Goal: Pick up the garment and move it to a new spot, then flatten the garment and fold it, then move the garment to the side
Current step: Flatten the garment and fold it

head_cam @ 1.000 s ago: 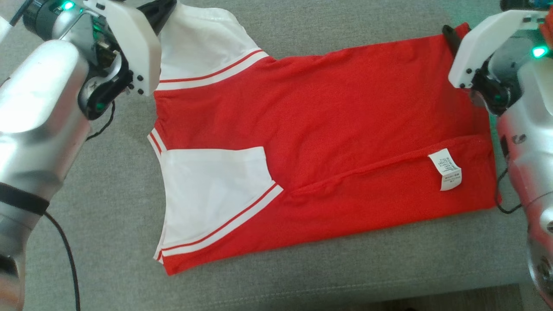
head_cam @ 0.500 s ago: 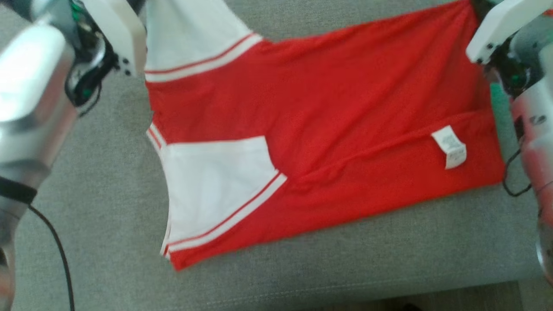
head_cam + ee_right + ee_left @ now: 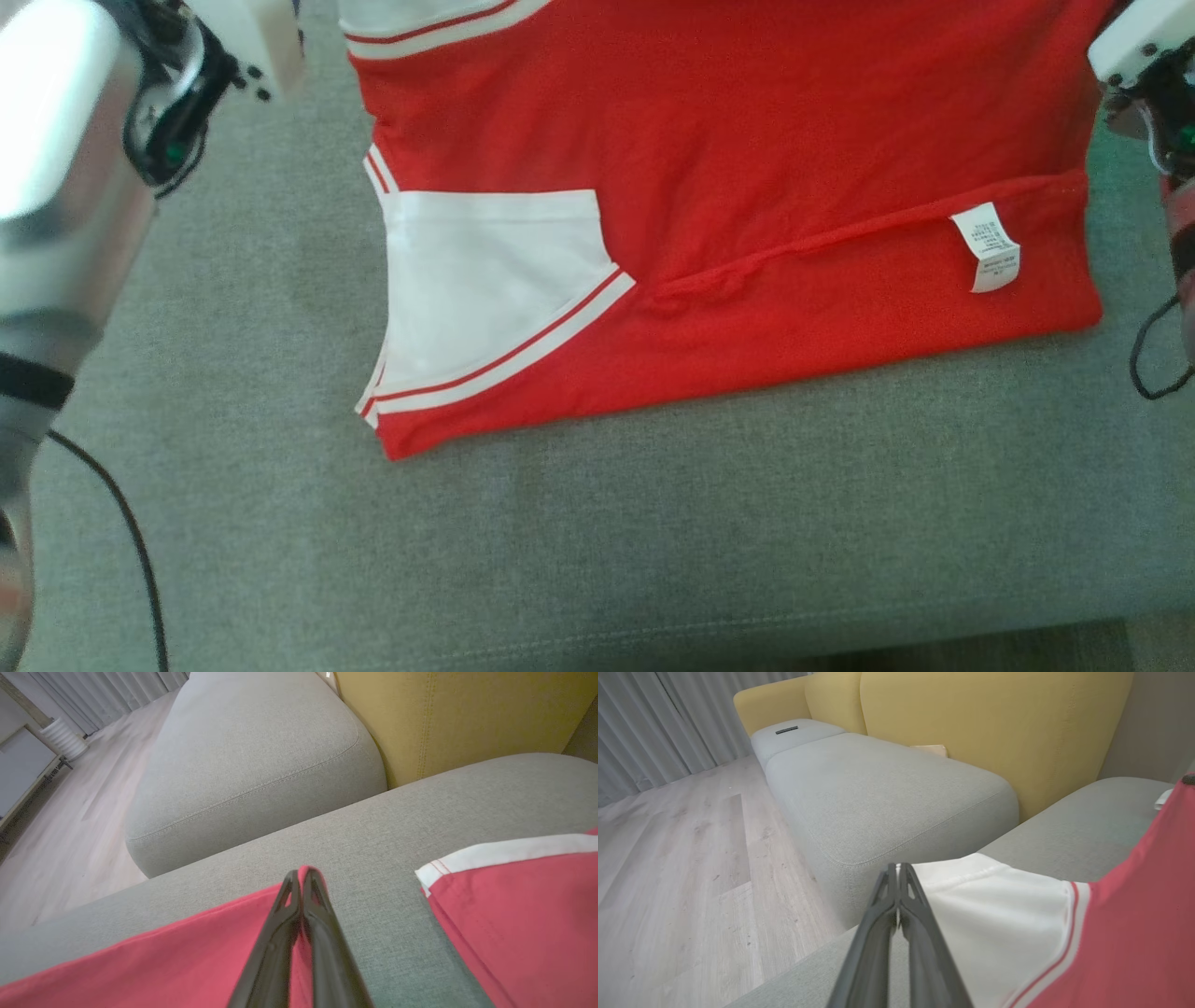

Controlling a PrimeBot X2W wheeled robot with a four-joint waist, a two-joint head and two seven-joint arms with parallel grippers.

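Observation:
The garment (image 3: pixel 728 187) is a red shirt with white, red-striped sleeves and a white label (image 3: pixel 987 247). It lies folded on a grey sofa cushion (image 3: pixel 653 541), and its far edge runs off the top of the head view. In the left wrist view my left gripper (image 3: pixel 897 870) is shut on the edge of a white sleeve (image 3: pixel 999 914). My right gripper (image 3: pixel 301 877) pinches the red hem corner (image 3: pixel 187 961) in the right wrist view. Both forearms sit at the head view's upper corners, left arm (image 3: pixel 65 168) and right arm (image 3: pixel 1148 84).
A yellow sofa backrest (image 3: pixel 994 728) stands behind the cushion, and a second grey cushion (image 3: pixel 878 784) lies beside it with a small dark object (image 3: pixel 786 730) on its far end. A wooden floor (image 3: pixel 668 858) and curtains lie beyond. The cushion's front edge (image 3: pixel 653 639) is near.
My right gripper has shut on the hem corner. Both arms have moved away from me, dragging the garment further from the cushion's front edge.

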